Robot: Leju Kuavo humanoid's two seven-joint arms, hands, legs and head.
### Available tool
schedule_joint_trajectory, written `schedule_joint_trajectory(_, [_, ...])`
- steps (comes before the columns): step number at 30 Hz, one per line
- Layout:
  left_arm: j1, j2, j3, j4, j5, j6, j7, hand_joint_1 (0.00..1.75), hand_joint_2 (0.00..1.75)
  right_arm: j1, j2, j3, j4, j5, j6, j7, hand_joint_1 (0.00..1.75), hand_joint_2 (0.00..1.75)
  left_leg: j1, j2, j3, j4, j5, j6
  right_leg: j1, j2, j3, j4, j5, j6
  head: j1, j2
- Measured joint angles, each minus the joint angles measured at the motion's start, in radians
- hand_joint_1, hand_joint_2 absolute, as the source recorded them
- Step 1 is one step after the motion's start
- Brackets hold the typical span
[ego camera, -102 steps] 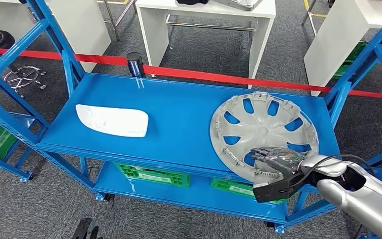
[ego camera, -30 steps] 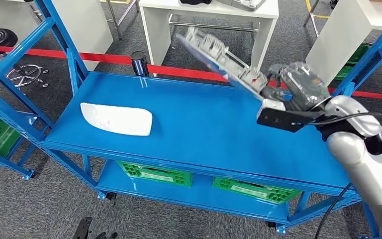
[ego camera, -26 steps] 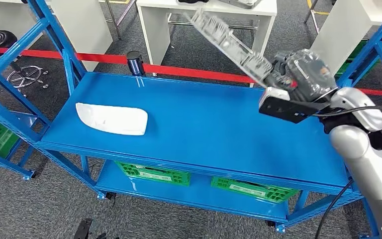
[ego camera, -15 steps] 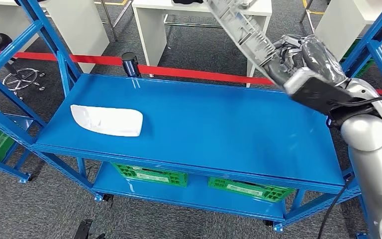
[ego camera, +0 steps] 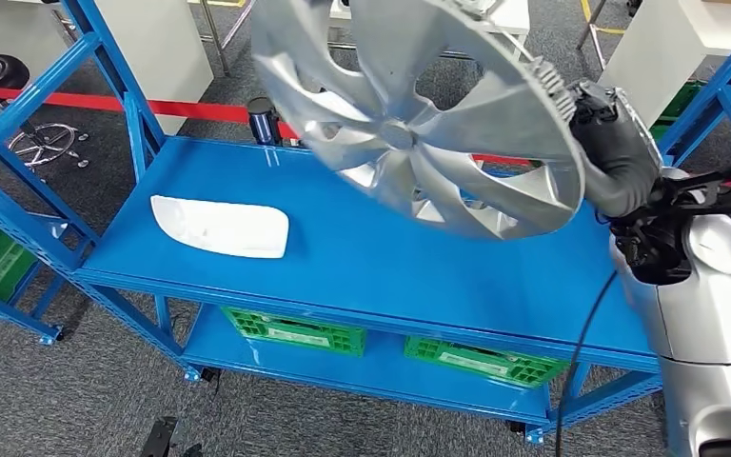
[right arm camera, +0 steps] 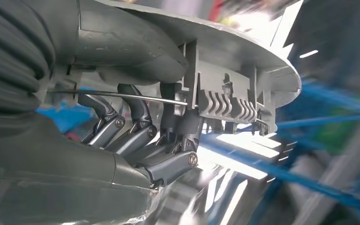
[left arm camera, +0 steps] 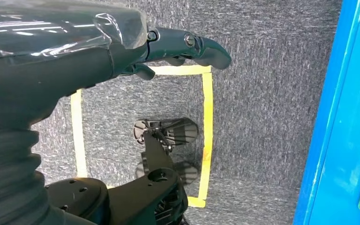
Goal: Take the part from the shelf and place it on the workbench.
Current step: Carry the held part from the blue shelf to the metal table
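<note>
Wheel cover (ego camera: 419, 124) is held by right hand (ego camera: 619, 157) above shelf (ego camera: 362, 257), toward its right end. White part (ego camera: 221, 227) is lying near left edge.

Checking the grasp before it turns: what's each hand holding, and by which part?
The right hand grips the silver hubcap by its rim, lifted above the blue shelf. The left hand holds nothing.

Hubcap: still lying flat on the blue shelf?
No, the right hand holds the hubcap raised above the blue shelf.

Head view high, looking down on blue shelf (ego camera: 362, 257), wrist views close behind each robot hand.
</note>
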Motion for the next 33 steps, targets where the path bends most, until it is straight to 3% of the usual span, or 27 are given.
schedule_joint_trajectory(2, [0.003, 0.001, -0.001, 0.003, 0.001, 0.0, -0.002, 0.0, 1.75, 0.003, 0.02, -0.002, 0.014, -0.057, 0.021, 0.006, 1.75, 1.75, -0.002, 0.0, -0.006, 0.009, -0.004, -0.01, 0.004, 0.001, 0.022, -0.041, 0.009, -0.015, 0.0, 0.0])
schedule_joint_trajectory(5, [0.009, 0.002, -0.002, 0.006, 0.001, 0.0, -0.003, 0.0, 1.75, 0.005, 0.042, -0.004, 0.028, -0.074, 0.031, 0.009, 1.75, 1.75, 0.002, 0.0, -0.015, 0.023, -0.015, -0.023, 0.003, 0.003, 0.022, -0.042, 0.015, -0.033, -0.001, 0.0])
schedule_joint_trajectory(7, [0.011, 0.003, -0.002, 0.007, 0.002, 0.0, -0.003, 0.0, 1.75, 0.006, 0.051, -0.004, 0.034, -0.075, 0.034, 0.01, 1.75, 1.75, 0.007, 0.001, -0.048, 0.097, -0.061, -0.035, -0.001, 0.003, 0.024, -0.044, 0.017, -0.04, -0.003, 0.0])
schedule_joint_trajectory(9, [0.013, 0.002, -0.003, 0.008, 0.003, 0.0, -0.004, 0.0, 1.75, 0.009, 0.057, -0.004, 0.04, -0.09, 0.039, 0.02, 1.75, 1.75, 0.012, 0.001, -0.107, 0.229, -0.122, -0.045, 0.002, 0.003, 0.023, -0.044, 0.017, -0.042, -0.004, 0.0])
schedule_joint_trajectory(11, [0.015, 0.002, -0.004, 0.009, 0.006, 0.001, -0.004, 0.0, 1.75, 0.016, 0.066, -0.004, 0.046, -0.145, 0.052, 0.043, 1.75, 1.75, 0.015, 0.001, -0.139, 0.298, -0.136, -0.046, 0.004, 0.003, 0.023, -0.043, 0.017, -0.043, -0.004, 0.0])
schedule_joint_trajectory(12, [0.016, 0.002, -0.004, 0.009, 0.008, 0.003, -0.004, 0.0, 1.75, 0.02, 0.072, -0.004, 0.048, -0.185, 0.061, 0.058, 1.75, 1.75, 0.015, 0.001, -0.129, 0.276, -0.116, -0.044, 0.004, 0.004, 0.024, -0.043, 0.017, -0.042, -0.004, 0.0])
schedule_joint_trajectory(14, [0.016, 0.004, -0.006, 0.009, 0.011, 0.007, -0.004, 0.0, 1.75, 0.028, 0.088, -0.002, 0.051, -0.266, 0.077, 0.085, 1.75, 1.75, 0.013, 0.0, -0.065, 0.144, -0.052, -0.034, 0.005, 0.006, 0.025, -0.044, 0.016, -0.042, -0.004, 0.0])
schedule_joint_trajectory(16, [0.016, 0.006, -0.007, 0.01, 0.016, 0.013, -0.004, 0.0, 1.75, 0.038, 0.107, 0.002, 0.052, -0.335, 0.092, 0.11, 1.75, 1.75, 0.007, 0.0, -0.009, 0.038, -0.02, -0.023, 0.008, 0.008, 0.024, -0.044, 0.018, -0.039, -0.004, 0.0])
schedule_joint_trajectory(20, [0.015, 0.008, -0.017, 0.011, 0.021, 0.017, -0.006, 0.0, 1.75, 0.078, 0.147, 0.015, 0.046, -0.457, 0.135, 0.163, 1.75, 1.75, 0.002, 0.001, 0.011, 0.001, -0.012, -0.008, 0.008, 0.007, 0.019, -0.045, 0.018, -0.027, -0.003, 0.0])
schedule_joint_trajectory(22, [0.013, 0.007, -0.024, 0.011, 0.022, 0.019, -0.006, 0.0, 1.75, 0.099, 0.162, 0.023, 0.035, -0.5, 0.162, 0.181, 1.75, 1.75, 0.006, 0.003, 0.019, -0.018, -0.001, 0.004, 0.009, 0.005, -0.009, 0.01, -0.013, -0.029, -0.002, 0.0])
schedule_joint_trajectory(24, [0.013, 0.006, -0.03, 0.011, 0.023, 0.02, -0.006, 0.0, 1.75, 0.128, 0.175, 0.031, 0.019, -0.523, 0.196, 0.188, 1.75, 1.75, 0.005, 0.003, 0.018, -0.021, 0.002, 0.009, 0.009, 0.004, -0.066, 0.135, -0.065, -0.037, -0.001, 0.0])
schedule_joint_trajectory(26, [0.015, 0.004, -0.037, 0.012, 0.024, 0.023, -0.005, 0.0, 1.75, 0.171, 0.184, 0.04, -0.005, -0.521, 0.239, 0.185, 1.75, 1.75, 0.005, 0.002, 0.018, -0.02, 0.002, 0.009, 0.008, 0.004, -0.105, 0.223, -0.09, -0.033, -0.001, 0.0])
schedule_joint_trajectory(27, [0.016, 0.004, -0.041, 0.012, 0.027, 0.027, -0.003, 0.0, 1.75, 0.194, 0.189, 0.046, -0.021, -0.512, 0.262, 0.181, 1.75, 1.75, 0.005, 0.001, 0.018, -0.019, 0.001, 0.009, 0.007, 0.003, -0.1, 0.215, -0.082, -0.025, -0.001, 0.0])
schedule_joint_trajectory(28, [0.018, 0.002, -0.044, 0.012, 0.03, 0.031, -0.001, 0.0, 1.75, 0.218, 0.193, 0.052, -0.038, -0.501, 0.283, 0.175, 1.75, 1.75, 0.006, 0.0, 0.018, -0.017, 0.0, 0.007, 0.005, 0.003, -0.075, 0.168, -0.062, -0.017, -0.001, 0.0])
schedule_joint_trajectory(30, [0.021, 0.0, -0.048, 0.013, 0.039, 0.043, 0.004, 0.0, 1.75, 0.259, 0.204, 0.065, -0.072, -0.484, 0.31, 0.167, 1.75, 1.75, 0.005, -0.002, 0.015, -0.007, -0.006, -0.001, 0.003, 0.0, 0.0, 0.029, -0.018, -0.007, -0.001, 0.0])
schedule_joint_trajectory(31, [0.023, -0.001, -0.048, 0.013, 0.042, 0.049, 0.006, 0.0, 1.75, 0.278, 0.21, 0.072, -0.087, -0.479, 0.318, 0.164, 1.75, 1.75, 0.003, -0.001, 0.012, -0.001, -0.01, -0.007, 0.004, -0.001, 0.026, -0.02, -0.004, -0.01, -0.001, 0.0])
schedule_joint_trajectory(33, [0.029, -0.003, -0.049, 0.014, 0.044, 0.066, 0.01, 0.0, 1.75, 0.313, 0.224, 0.088, -0.111, -0.474, 0.333, 0.16, 1.75, 1.75, 0.002, 0.0, 0.008, 0.006, -0.013, -0.018, 0.009, 0.001, 0.041, -0.047, 0.001, -0.025, -0.002, 0.0])
